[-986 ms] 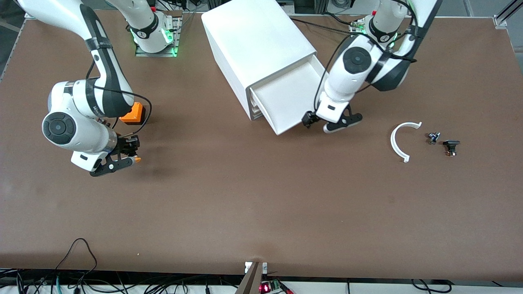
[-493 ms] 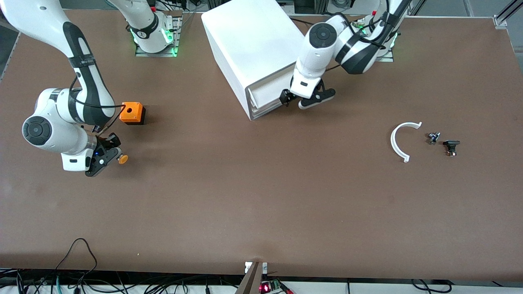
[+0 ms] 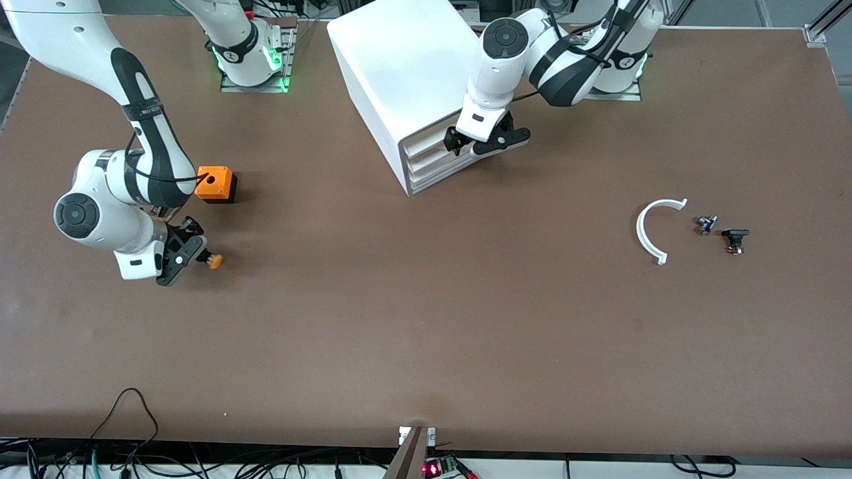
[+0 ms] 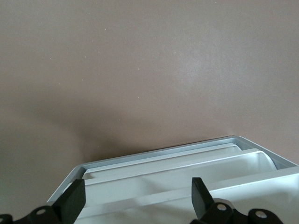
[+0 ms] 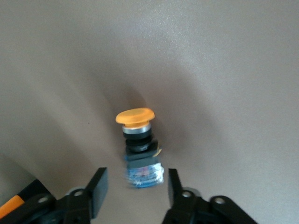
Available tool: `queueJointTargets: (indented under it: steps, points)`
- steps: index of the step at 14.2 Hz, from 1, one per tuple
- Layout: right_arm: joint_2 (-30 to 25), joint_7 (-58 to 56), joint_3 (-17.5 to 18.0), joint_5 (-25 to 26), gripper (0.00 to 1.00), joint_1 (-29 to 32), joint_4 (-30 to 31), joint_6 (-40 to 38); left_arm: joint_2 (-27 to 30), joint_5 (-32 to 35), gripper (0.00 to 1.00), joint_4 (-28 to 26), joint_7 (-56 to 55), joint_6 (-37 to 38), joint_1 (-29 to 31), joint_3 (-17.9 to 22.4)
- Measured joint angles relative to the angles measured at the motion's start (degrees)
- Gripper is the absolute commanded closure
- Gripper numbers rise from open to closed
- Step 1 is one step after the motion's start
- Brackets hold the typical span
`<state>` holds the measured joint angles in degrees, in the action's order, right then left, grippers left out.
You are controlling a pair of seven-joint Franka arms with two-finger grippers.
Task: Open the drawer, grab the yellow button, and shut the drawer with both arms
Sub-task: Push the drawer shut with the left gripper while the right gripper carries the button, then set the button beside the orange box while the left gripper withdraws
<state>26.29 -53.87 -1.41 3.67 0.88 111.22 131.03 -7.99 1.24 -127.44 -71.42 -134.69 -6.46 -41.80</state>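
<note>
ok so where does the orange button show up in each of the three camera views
Front view: the button is in the air just off the right gripper, nearer the front camera than the orange cube.
Left wrist view: not in it; only the drawer and bare table show.
Right wrist view: mid-picture, between the open fingers, orange cap pointing away from them.
Shared landmark: the brown table, in every view.
</note>
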Motion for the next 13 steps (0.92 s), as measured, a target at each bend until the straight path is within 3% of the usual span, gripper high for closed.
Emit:
queueJointTargets:
  steps: [3,5,7,10,13]
  points:
    - [-0.6,0.0,0.0,0.0,0.00,0.0,-0.9,-0.2,0.7,0.7,0.00,0.0,1.2,-0.4,0.5,0.3]
    - [-1.3,0.0,0.2,-0.1,0.00,0.0,-4.0,-3.6,1.8,1.6,0.00,0.7,8.2,-0.6,2.1,2.8]
    - [-2.3,0.0,1.1,-0.7,0.00,0.0,-10.0,-10.3,2.7,1.6,0.00,2.5,20.4,-0.5,3.5,8.7]
    - [-3.6,2.0,2.5,-5.4,0.00,0.0,-20.0,-19.6,3.2,1.6,0.00,6.2,35.8,1.6,5.1,16.4]
    - [-3.7,10.8,3.8,-6.4,0.00,0.1,-26.1,-24.7,4.2,1.6,0.00,11.7,48.0,9.6,5.5,21.4]
